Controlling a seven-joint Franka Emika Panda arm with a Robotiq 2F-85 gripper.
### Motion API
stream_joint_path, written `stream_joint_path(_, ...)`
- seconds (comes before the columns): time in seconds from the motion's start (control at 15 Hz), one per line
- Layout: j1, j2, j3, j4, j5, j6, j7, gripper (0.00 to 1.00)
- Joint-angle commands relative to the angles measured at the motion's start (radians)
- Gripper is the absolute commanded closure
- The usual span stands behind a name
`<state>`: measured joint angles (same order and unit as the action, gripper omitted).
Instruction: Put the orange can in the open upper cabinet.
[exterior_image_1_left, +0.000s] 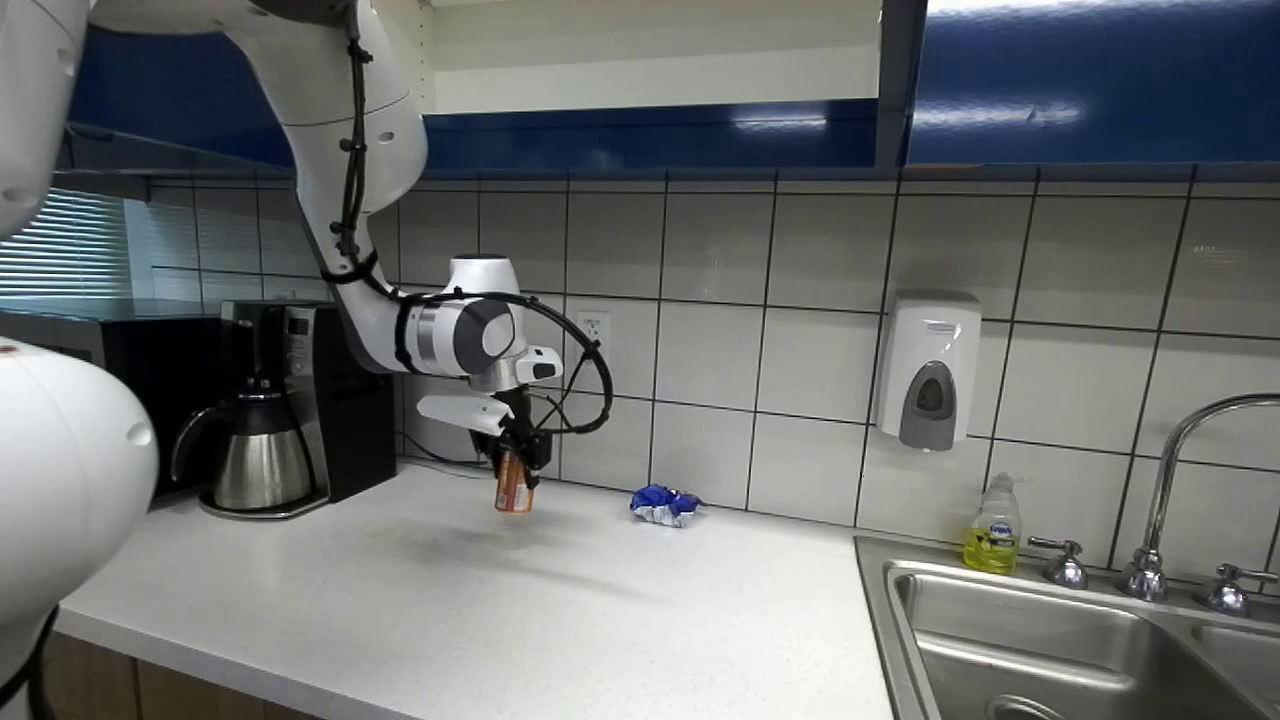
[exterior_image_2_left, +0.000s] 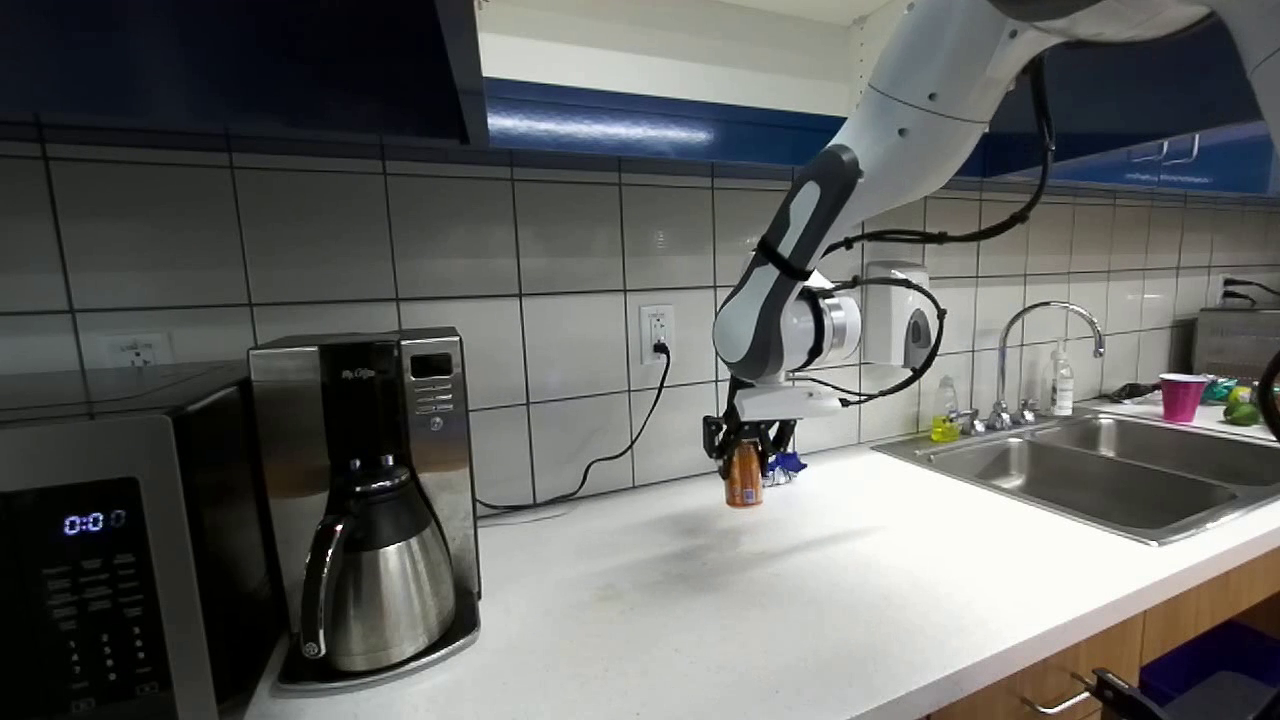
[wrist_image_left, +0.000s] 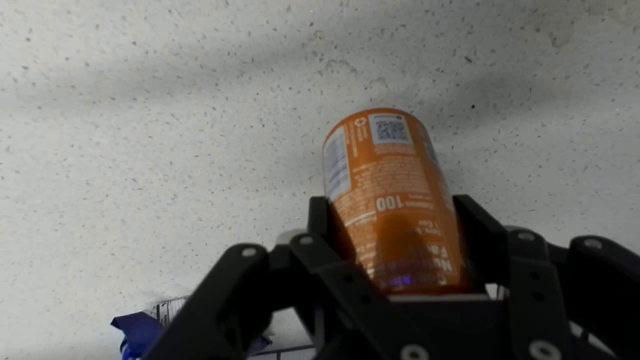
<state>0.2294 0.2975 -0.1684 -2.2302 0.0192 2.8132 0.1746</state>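
The orange can (exterior_image_1_left: 514, 492) is in my gripper (exterior_image_1_left: 516, 464), low over the white counter; it also shows in an exterior view (exterior_image_2_left: 744, 484). In the wrist view the gripper (wrist_image_left: 390, 201) has a black finger against each side of the can (wrist_image_left: 387, 167). The can's top end sits up against the gripper's palm, and its lower part sticks out past the fingertips. The can looks lifted, with shadows on the counter below. The open upper cabinet (exterior_image_1_left: 650, 85) is above the gripper, with a cream interior and a blue lower edge; it also shows in an exterior view (exterior_image_2_left: 660, 55).
A crumpled blue wrapper (exterior_image_1_left: 664, 505) lies by the tiled wall. A coffee maker with a steel pot (exterior_image_2_left: 390, 590) and a microwave (exterior_image_2_left: 90, 560) stand at one end. A sink (exterior_image_1_left: 1020, 640), soap bottle (exterior_image_1_left: 993, 530) and wall dispenser (exterior_image_1_left: 930, 370) are at the other end.
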Motion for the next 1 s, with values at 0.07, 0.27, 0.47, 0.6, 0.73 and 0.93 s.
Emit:
stream_joint_path(0.07, -0.04, -0.138, 0.048, -0.063, -0.052, -0.108, 0.033, 0.62)
stream_joint_path(0.27, -0.054, -0.205, 0.077, -0.096, -0.051, -0.183, 0.038, 0.62)
stream_joint_path(0.47, -0.068, -0.283, 0.105, -0.127, -0.055, -0.249, 0.044, 0.62)
stream_joint_path(0.6, -0.077, -0.341, 0.124, -0.144, -0.052, -0.294, 0.049, 0.62)
stream_joint_path(0.73, -0.087, -0.402, 0.144, -0.153, -0.052, -0.343, 0.059, 0.62)
stream_joint_path(0.93, -0.103, -0.492, 0.174, -0.161, -0.051, -0.412, 0.073, 0.62)
